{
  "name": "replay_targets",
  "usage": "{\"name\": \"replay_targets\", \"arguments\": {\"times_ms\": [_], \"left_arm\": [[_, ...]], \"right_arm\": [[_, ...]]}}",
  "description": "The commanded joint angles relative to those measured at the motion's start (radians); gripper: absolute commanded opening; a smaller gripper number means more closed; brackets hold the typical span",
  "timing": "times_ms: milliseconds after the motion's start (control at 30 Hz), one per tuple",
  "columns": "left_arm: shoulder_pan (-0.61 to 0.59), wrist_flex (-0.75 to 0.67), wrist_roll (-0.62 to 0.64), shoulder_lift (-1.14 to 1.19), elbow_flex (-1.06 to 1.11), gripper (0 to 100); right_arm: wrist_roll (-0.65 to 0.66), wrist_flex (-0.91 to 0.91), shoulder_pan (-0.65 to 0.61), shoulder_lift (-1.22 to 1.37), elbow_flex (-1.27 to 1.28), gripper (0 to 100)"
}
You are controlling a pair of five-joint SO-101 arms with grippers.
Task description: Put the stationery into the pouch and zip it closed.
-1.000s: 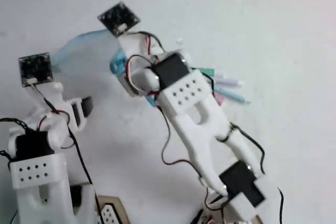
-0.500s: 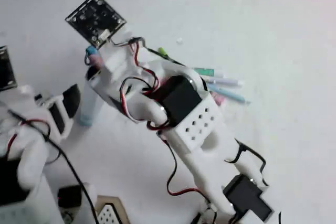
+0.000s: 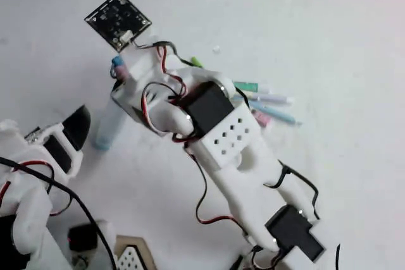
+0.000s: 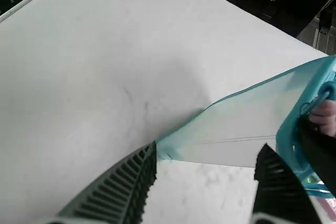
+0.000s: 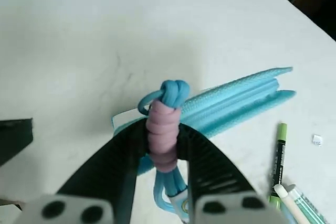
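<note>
Pouch (image 5: 236, 100), light blue, lies on the white table (image 3: 342, 42). The right gripper (image 5: 163, 128) is clamped on the pink zip pull (image 5: 160, 145) at one end. The left gripper (image 4: 207, 153) stands wide apart at the other end, holding nothing. Pens (image 3: 269, 100) lie on the table, outside the pouch.

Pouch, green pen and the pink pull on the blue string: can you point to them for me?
pouch (image 5: 236, 103): right wrist view, on its bumpy blue side.
green pen (image 5: 279, 160): right wrist view, middle of its barrel.
pink pull (image 5: 161, 135): right wrist view, on its middle.
</note>
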Motion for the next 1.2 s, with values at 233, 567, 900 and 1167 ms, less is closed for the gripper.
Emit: {"name": "replay_targets", "arguments": {"times_ms": [233, 567, 900, 1167], "left_arm": [[0.213, -0.091, 0.120, 0.024, -0.005, 32], [0.139, -0.170, 0.152, 0.216, 0.040, 32], [0.148, -0.166, 0.121, 0.303, 0.044, 32], [0.174, -0.173, 0.115, 0.357, 0.092, 32]], "right_arm": [[0.008, -0.084, 0.016, 0.025, 0.008, 1.7], [0.008, -0.081, 0.016, 0.022, 0.006, 1.7], [0.008, -0.082, 0.018, -0.008, -0.081, 1.7], [0.008, -0.081, 0.018, -0.008, -0.120, 1.7]]}}
